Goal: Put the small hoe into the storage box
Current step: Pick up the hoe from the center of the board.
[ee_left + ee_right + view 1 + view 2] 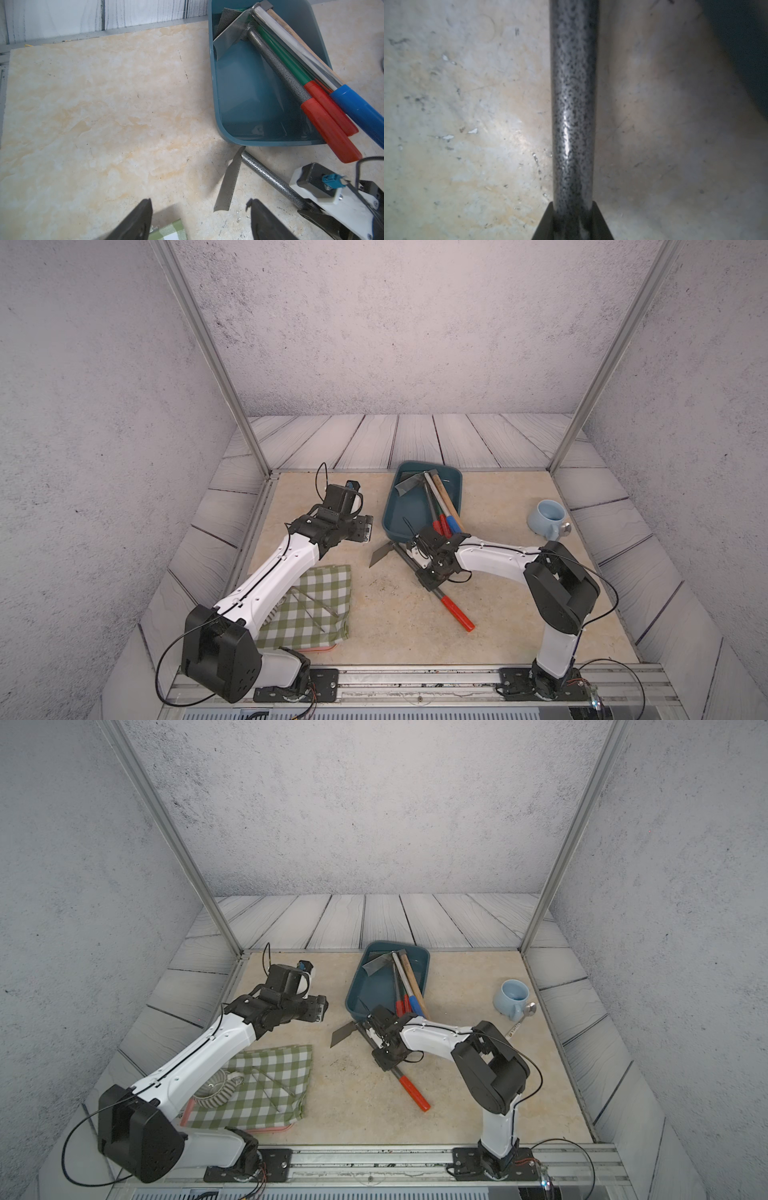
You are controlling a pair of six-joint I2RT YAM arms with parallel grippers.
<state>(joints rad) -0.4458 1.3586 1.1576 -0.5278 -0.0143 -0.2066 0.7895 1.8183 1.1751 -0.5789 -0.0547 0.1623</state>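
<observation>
Right wrist view: right gripper [572, 216] clamped on the hoe [574, 104] shaft; left wrist view: left gripper [200, 202] gapes wide, empty, box [228, 139] ahead of it.

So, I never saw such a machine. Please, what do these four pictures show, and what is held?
These are two robot arms on a table, each with a two-finger gripper. Two pictures look down from above; two come from cameras on the arms' wrists. The right gripper is shut on the grey shaft of the small hoe, which lies outside the storage box. The box already holds other tools. The left gripper is open and empty. A blue mug and a checked cloth lie nearby.
</observation>
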